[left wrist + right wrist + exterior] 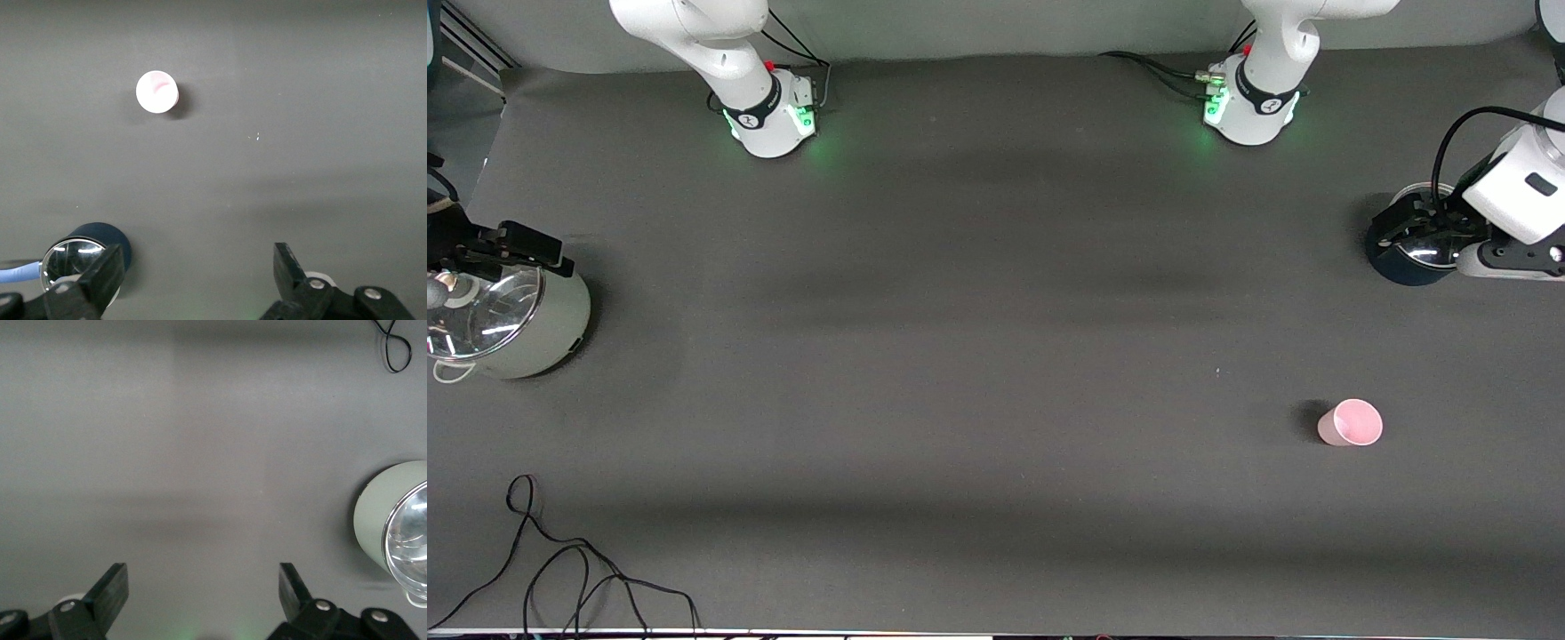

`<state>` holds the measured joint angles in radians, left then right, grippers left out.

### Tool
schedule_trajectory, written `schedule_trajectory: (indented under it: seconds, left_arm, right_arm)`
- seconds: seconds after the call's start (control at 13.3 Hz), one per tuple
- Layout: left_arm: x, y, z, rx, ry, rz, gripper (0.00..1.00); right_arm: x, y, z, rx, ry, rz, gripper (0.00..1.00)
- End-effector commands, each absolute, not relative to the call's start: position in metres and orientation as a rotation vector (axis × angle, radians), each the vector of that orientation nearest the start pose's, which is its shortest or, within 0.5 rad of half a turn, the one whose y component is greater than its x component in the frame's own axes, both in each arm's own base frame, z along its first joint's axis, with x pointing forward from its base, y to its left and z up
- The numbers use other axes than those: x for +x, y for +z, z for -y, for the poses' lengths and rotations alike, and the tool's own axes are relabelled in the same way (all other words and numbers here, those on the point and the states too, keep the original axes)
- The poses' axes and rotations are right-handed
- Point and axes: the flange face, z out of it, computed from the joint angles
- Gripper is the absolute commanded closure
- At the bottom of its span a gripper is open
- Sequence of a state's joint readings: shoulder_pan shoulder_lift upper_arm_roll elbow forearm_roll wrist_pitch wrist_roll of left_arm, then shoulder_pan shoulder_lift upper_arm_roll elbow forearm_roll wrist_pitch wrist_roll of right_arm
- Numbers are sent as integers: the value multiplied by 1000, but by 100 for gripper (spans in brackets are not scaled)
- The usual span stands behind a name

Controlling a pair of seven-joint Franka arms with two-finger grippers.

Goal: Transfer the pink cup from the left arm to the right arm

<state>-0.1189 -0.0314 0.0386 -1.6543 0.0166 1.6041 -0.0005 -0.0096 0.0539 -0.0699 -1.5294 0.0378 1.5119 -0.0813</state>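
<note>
Black cable (560, 569) on dark grey table (996, 356), pink cup (1351, 422) upright, left end effector (197, 280) spread empty, right end effector (203, 600) spread empty.

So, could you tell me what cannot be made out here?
- Front view: the left gripper covers most of the dark blue pot.
- Front view: the frame edge cuts off the right gripper.
- Right wrist view: glare on the grey pot's lid hides its contents.

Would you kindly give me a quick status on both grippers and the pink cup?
Left gripper open over the dark blue pot. Right gripper open beside the grey-green pot. Pink cup upright on the table, untouched. Nothing around it.
</note>
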Motion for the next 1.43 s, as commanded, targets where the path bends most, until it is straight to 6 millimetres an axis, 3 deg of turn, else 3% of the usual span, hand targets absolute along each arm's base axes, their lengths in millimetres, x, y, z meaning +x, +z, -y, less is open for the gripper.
schedule_trajectory:
  seconds: [0.0, 1.05, 1.35]
  left_arm:
    - [548, 610, 43, -3120, 16, -142, 0]
    - [550, 607, 45, -3120, 44, -101, 0]
    - [565, 605, 38, -3115, 30, -144, 0]
  right_arm:
    - [566, 613, 39, -3096, 87, 33, 0]
    - [564, 611, 39, -3095, 103, 33, 0]
    - [564, 612, 39, -3095, 101, 28, 0]
